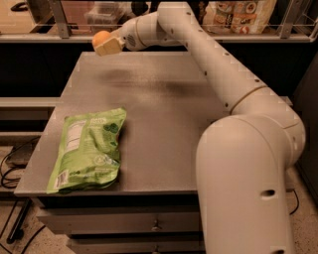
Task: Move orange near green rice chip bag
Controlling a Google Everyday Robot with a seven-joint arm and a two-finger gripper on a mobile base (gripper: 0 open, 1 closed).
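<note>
The orange (100,37) is small and round, held in my gripper (105,43) above the table's far left corner, clear of the surface. The gripper's cream fingers (110,46) are shut on the orange. The green rice chip bag (88,148) is a flat lime-green pouch with a white label, lying at the table's near left. The orange is well beyond the bag, toward the far edge.
The grey table (169,124) has drawers under its front edge (156,225). My arm (238,99) stretches across the right side. A shelf with a metal rail (278,35) and packaged goods (243,15) stands behind. Cables (12,163) lie on the floor at left.
</note>
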